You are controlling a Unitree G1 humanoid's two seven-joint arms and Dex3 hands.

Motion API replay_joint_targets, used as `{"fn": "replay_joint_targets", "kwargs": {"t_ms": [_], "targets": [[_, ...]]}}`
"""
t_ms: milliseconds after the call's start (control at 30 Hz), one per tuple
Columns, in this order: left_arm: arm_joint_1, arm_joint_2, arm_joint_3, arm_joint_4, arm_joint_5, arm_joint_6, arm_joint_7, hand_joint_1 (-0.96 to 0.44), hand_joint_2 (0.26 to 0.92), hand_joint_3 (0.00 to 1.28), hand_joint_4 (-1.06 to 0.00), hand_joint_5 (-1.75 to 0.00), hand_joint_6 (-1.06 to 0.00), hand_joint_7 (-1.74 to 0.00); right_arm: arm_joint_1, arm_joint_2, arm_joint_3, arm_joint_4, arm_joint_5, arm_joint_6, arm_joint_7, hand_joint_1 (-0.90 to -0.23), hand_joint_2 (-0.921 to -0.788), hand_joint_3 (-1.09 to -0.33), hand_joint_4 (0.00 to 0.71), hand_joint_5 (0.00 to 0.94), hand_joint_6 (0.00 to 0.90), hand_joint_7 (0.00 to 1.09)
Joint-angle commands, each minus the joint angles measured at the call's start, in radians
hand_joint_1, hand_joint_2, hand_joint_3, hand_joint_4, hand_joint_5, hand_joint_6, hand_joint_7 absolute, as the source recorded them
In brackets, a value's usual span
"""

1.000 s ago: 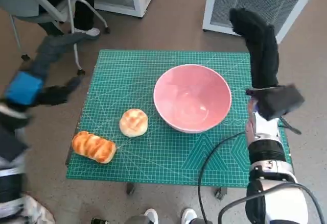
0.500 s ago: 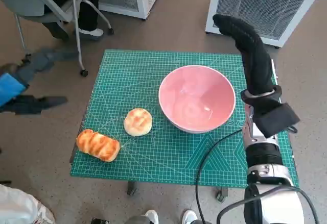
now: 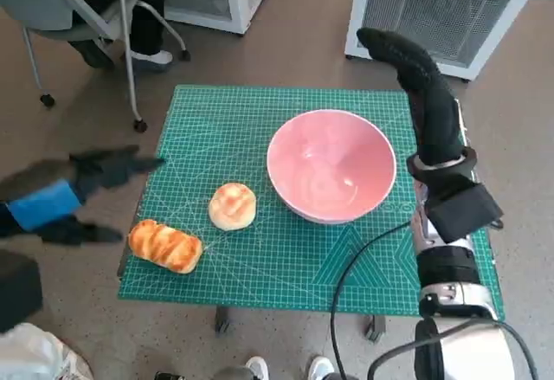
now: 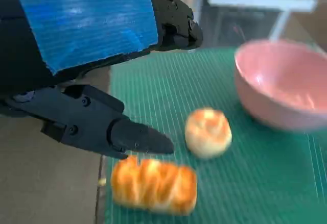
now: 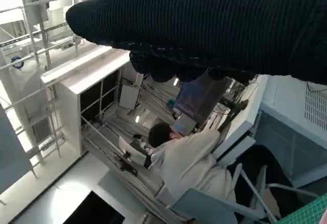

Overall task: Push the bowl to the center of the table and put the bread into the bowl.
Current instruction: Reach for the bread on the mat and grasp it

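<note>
- The bowl sits upright on the green mat, a little right of the middle and nearer the right edge; nothing is in it.
- Two breads lie left of it: a round roll just beside the bowl but apart from it, and a long loaf near the mat's front left corner.
- The left hand hangs off the table's left edge, fingers spread, holding nothing; it is blurred in the head view.
- The right hand is raised past the bowl's far right side, not touching it; whether its fingers are spread or closed I cannot tell.
- Risk: a push from the right hand landing high on the rim could tip the bowl rather than slide it.
- Risk: a push too far left would run the bowl into the roll and shove it toward the loaf or off the mat.
- Risk: the loaf lies close to the edge, so a sideways approach by the left hand could knock it to the floor.
- Risk: the soft loaf may sag or slip from a loose grip.
- Risk: a person's legs and chair stand near the left arm's sweep.
</note>
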Motion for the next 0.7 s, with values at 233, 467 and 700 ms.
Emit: {"fn": "replay_joint_targets", "kwargs": {"t_ms": [233,467,700], "targets": [[0.069,0.004,-0.040,-0.033,0.100,-0.075,0.015,-0.36,0.734,0.00,-0.20,0.00,-0.25,-0.01,0.030,0.003,0.001,0.000,0.011,0.029,0.002,-0.695,-0.921,-0.777,0.306,0.012,0.059,0.55],[0.085,-0.017,-0.072,-0.057,0.183,-0.069,0.059,-0.36,0.729,0.00,-0.16,0.00,-0.23,0.00,0.026,0.003,-0.001,0.006,0.025,0.038,0.015,-0.700,-0.921,-0.777,0.306,0.011,0.059,0.55],[0.080,-0.046,-0.117,-0.035,0.221,-0.061,0.085,-0.36,0.731,0.00,-0.15,0.00,-0.23,0.00,0.025,0.003,-0.004,0.007,0.048,0.050,0.036,-0.698,-0.921,-0.776,0.307,0.010,0.059,0.55]]}}
